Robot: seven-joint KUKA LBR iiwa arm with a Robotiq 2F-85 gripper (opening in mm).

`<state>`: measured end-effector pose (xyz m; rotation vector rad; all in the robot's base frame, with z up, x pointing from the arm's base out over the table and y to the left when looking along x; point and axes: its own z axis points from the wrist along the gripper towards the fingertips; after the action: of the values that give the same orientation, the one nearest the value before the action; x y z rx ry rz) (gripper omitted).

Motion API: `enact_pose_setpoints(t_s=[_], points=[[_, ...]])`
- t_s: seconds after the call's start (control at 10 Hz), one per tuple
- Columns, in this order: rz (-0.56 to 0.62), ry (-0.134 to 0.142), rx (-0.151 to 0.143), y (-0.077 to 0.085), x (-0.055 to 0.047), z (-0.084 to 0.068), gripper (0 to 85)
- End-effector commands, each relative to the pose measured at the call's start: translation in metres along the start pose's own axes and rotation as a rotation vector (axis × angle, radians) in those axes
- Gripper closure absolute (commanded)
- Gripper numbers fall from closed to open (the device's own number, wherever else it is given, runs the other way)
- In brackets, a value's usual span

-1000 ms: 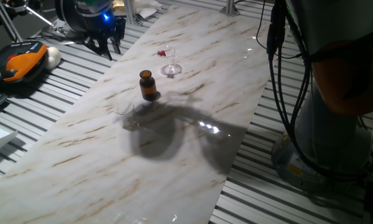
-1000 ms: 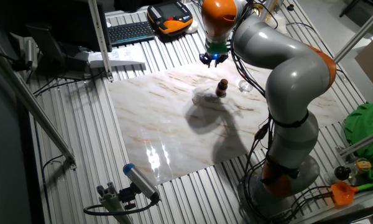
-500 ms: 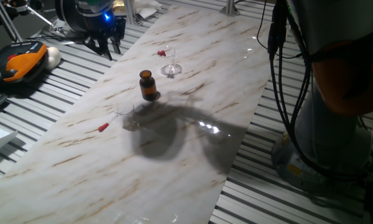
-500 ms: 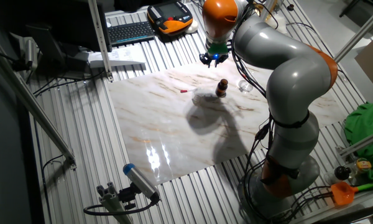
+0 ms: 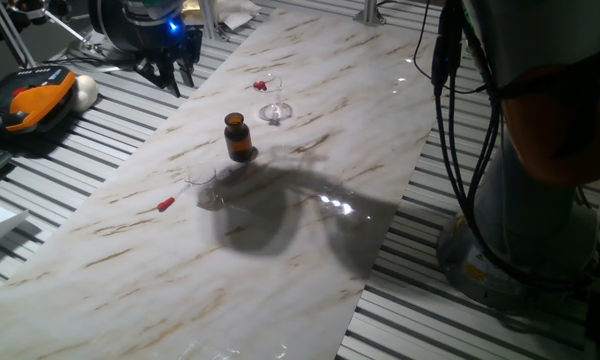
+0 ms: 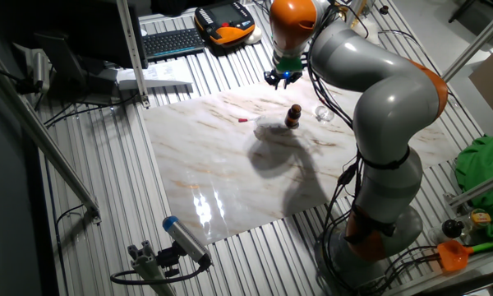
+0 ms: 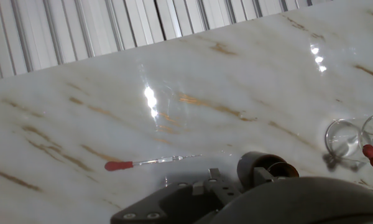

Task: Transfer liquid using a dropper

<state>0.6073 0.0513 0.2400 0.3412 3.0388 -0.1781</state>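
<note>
A dropper with a red bulb (image 5: 165,205) lies flat on the marble table (image 5: 310,170), just left of a small clear beaker (image 5: 206,186). It also shows in the hand view (image 7: 149,163) and the other fixed view (image 6: 242,120). A brown bottle (image 5: 238,137) stands open beside the beaker; its mouth shows in the hand view (image 7: 267,169). A stemmed clear glass (image 5: 273,100) with a red bit by it stands farther back. My gripper (image 5: 170,70) hangs above the table's far left edge, well away from the dropper, with the fingers apart and empty.
An orange-and-black pendant (image 5: 25,105) and a keyboard lie on the slatted bench left of the table. The arm's grey base (image 5: 540,200) and its cables stand at the right. Clear glasses (image 7: 345,138) sit at the right in the hand view.
The dropper lies on the table beside the beaker now; one second ago it did not show there. The arm and the gripper have barely moved.
</note>
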Motion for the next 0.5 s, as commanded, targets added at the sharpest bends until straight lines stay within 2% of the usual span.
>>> enact_pose_setpoints(t_s=[0.0,0.4], points=[[-0.001,0.000,-0.002,-0.0002,-0.0001,-0.0001,51.0],[-0.010,0.001,-0.006,-0.0002,-0.0001,-0.0001,51.0]])
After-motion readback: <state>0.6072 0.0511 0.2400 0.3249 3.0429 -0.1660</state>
